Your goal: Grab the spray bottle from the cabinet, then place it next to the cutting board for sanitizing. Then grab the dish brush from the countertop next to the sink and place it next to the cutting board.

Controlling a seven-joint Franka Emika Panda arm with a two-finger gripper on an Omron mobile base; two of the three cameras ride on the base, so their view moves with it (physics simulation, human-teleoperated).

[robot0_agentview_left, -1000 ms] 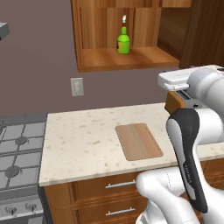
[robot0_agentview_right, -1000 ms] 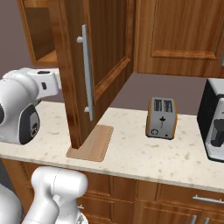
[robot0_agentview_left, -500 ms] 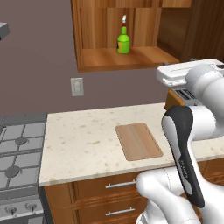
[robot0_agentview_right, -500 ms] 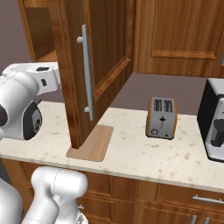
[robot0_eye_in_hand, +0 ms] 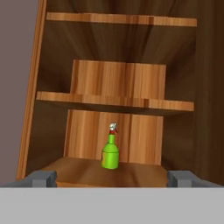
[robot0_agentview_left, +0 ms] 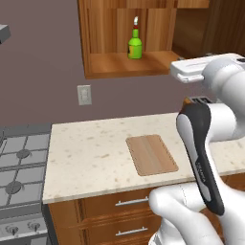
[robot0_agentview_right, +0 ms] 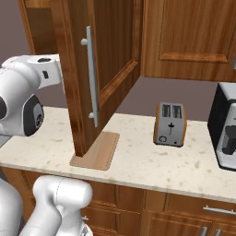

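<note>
Hand view, centre: spray bottle (robot0_eye_in_hand: 110,155), green with white-and-red nozzle, upright on the lowest shelf of the open cabinet (robot0_eye_in_hand: 118,105), well back from the shelf's front edge; two further shelves above it. Tool (robot0_eye_in_hand: 110,178): two grey fingertips at lower left and lower right of the frame, spread wide apart, holding nothing, the bottle framed between them but farther in. Left base view, top centre: same bottle (robot0_agentview_left: 135,45) standing on the cabinet shelf (robot0_agentview_left: 131,64); white arm (robot0_agentview_left: 210,139) at right of frame, its hand raised level with the shelf's right end. Cutting board (robot0_agentview_left: 151,154), light wood, flat on the speckled bench (robot0_agentview_left: 91,158) at centre frame, directly below the cabinet; wall outlet (robot0_agentview_left: 84,94) above the bench at left; stove burners (robot0_agentview_left: 16,167) at far left. Right base view: cabinet door (robot0_agentview_right: 94,69) swung open at centre, its metal handle (robot0_agentview_right: 91,76) vertical; cutting board (robot0_agentview_right: 97,151) partly hidden behind the door's lower edge; toaster (robot0_agentview_right: 170,124) on the bench at right of centre; coffee machine (robot0_agentview_right: 224,133) at right edge.
</note>
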